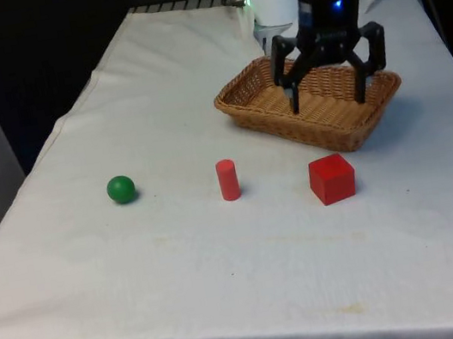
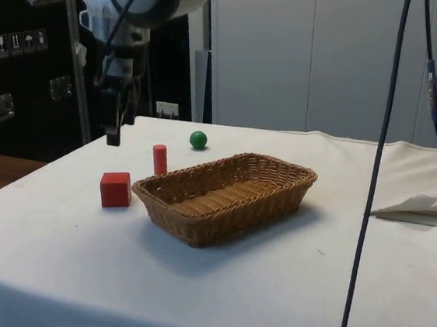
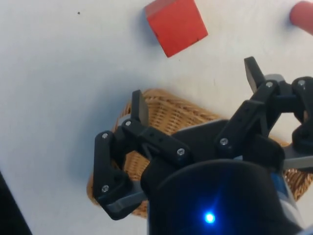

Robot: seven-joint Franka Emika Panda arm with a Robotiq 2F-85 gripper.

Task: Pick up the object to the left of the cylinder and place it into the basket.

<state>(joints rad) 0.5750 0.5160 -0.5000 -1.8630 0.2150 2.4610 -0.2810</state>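
Observation:
A green ball (image 1: 121, 189) (image 2: 198, 139) lies on the white cloth, to the front view's left of an upright red cylinder (image 1: 227, 180) (image 2: 159, 159) (image 3: 302, 14). A red cube (image 1: 332, 178) (image 2: 115, 189) (image 3: 176, 24) sits to the cylinder's right, just in front of the wicker basket (image 1: 241, 102) (image 2: 222, 203) (image 3: 166, 112). My gripper (image 1: 328, 103) (image 2: 113, 137) (image 3: 195, 90) hangs open and empty above the basket's edge nearest the cube, well away from the ball. Nothing lies in the basket.
A black cable (image 2: 376, 188) hangs down in the side view's foreground. The cloth falls away at the table's left edge (image 1: 56, 137), not far from the ball.

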